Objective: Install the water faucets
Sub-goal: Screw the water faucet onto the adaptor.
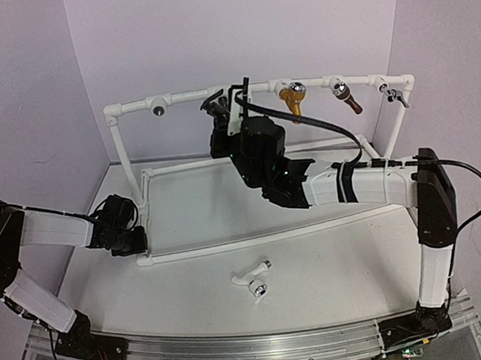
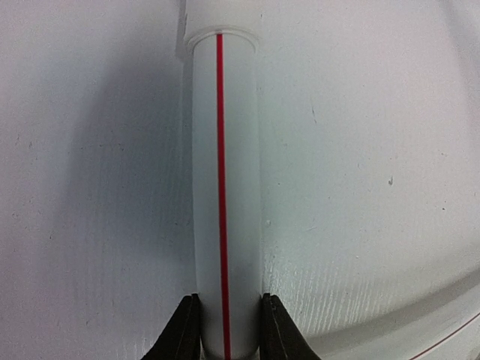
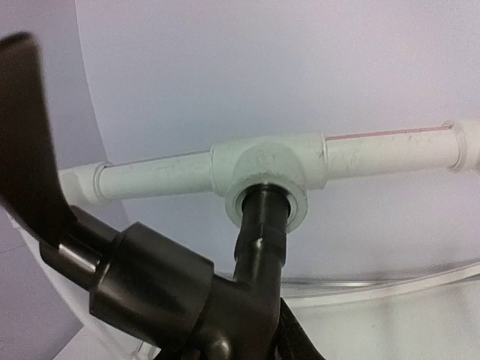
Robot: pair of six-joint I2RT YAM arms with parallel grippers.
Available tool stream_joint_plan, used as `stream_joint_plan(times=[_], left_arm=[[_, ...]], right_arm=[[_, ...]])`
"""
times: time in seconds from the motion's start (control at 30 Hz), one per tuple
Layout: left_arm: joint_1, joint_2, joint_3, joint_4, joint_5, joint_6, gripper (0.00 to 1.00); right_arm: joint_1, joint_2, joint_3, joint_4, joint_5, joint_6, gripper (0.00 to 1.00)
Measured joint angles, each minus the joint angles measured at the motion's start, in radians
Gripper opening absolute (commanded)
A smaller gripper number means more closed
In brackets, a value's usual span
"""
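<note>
1. White plastic tubing makes up a pipe frame (image 1: 184, 95) standing on the table (image 1: 334, 281), with a raised top rail at the far side and a flat loop of pipes lying on the surface.
2. The black faucet (image 1: 215, 106) sits at the top rail, left of its middle. In the right wrist view its neck (image 3: 259, 225) enters the round socket of a tee fitting (image 3: 270, 165), and its thin lever handle (image 3: 26, 135) sticks out to the left.
3. The right gripper (image 1: 220, 121) is raised to the rail and closed tight on the black faucet's body. Both dark fingers show at the lower edge of the wrist view.
4. The white faucet (image 1: 253, 277) lies on its side on the table, in front of the frame's near pipe and well apart from both grippers.
5. The left gripper (image 2: 229, 334) is low at the frame's near left corner. Its 2 fingers are partly closed and press on either side of a base pipe (image 2: 240, 187) marked with a red line.
6. Further right on the top rail, 3 other taps hang in a row: a gold tap (image 1: 293, 101), a brown tap (image 1: 348, 99) and a small grey tap (image 1: 396, 94).
7. Left of the black faucet, a fitting (image 1: 158, 110) on the rail shows a dark open socket.
</note>
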Motion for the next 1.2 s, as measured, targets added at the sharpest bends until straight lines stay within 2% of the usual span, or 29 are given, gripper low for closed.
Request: stream_joint_plan(times=[0.17, 0.23, 0.33, 0.53, 0.73, 0.83, 1.0, 1.2], left_arm=[[0.0, 0.002, -0.001, -0.004, 0.004, -0.001, 0.0], [0.0, 0.002, -0.001, -0.005, 0.003, -0.001, 0.0], [0.0, 0.002, -0.001, -0.005, 0.003, -0.002, 0.0], [0.0, 0.002, -0.001, -0.006, 0.004, -0.003, 0.0], [0.0, 0.002, -0.001, -0.006, 0.004, -0.003, 0.0], [0.0, 0.003, -0.001, -0.006, 0.004, -0.003, 0.0], [0.0, 0.002, -0.001, -0.006, 0.004, -0.003, 0.0], [0.0, 0.002, -0.001, -0.006, 0.004, -0.003, 0.0]], right_arm=[[-0.022, -0.004, -0.004, 0.007, -0.083, 0.159, 0.72], [-0.028, -0.013, -0.013, 0.016, -0.078, 0.206, 0.86], [-0.028, -0.035, -0.046, -0.01, -0.074, 0.19, 0.97], [0.013, -0.113, -0.073, -0.121, -0.087, -0.013, 0.98], [0.107, -0.134, -0.036, -0.174, 0.037, -0.448, 0.98], [0.132, -0.068, 0.07, -0.168, 0.123, -0.667, 0.98], [0.123, 0.097, 0.239, -0.006, 0.239, -1.014, 0.97], [0.108, 0.303, 0.412, 0.14, 0.291, -1.304, 0.83]])
